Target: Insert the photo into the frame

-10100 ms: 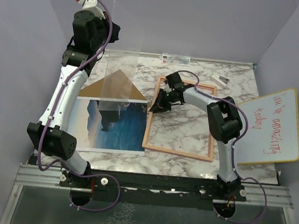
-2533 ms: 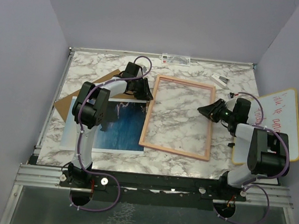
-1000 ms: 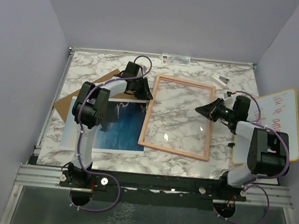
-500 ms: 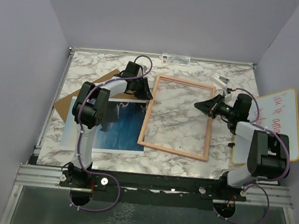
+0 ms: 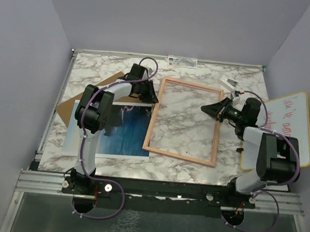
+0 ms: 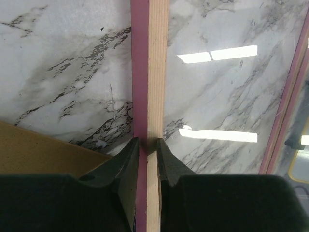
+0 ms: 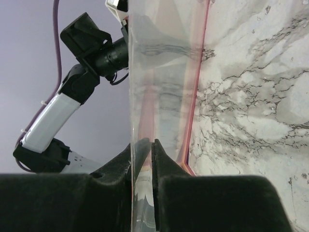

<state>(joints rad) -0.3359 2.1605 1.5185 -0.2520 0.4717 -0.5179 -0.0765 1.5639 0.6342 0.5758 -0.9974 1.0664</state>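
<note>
Left wrist view: the frame (image 6: 155, 72) sits pinched inside the left gripper (image 6: 147, 141).

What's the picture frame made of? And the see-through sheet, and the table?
The frame looks like light wood, with grain on one face and a matte pink coat on the other. The clear pane is glossy and see-through, either glass or plastic; I cannot tell which. The table has a white marble pattern with grey veins, possibly a printed surface.
</note>
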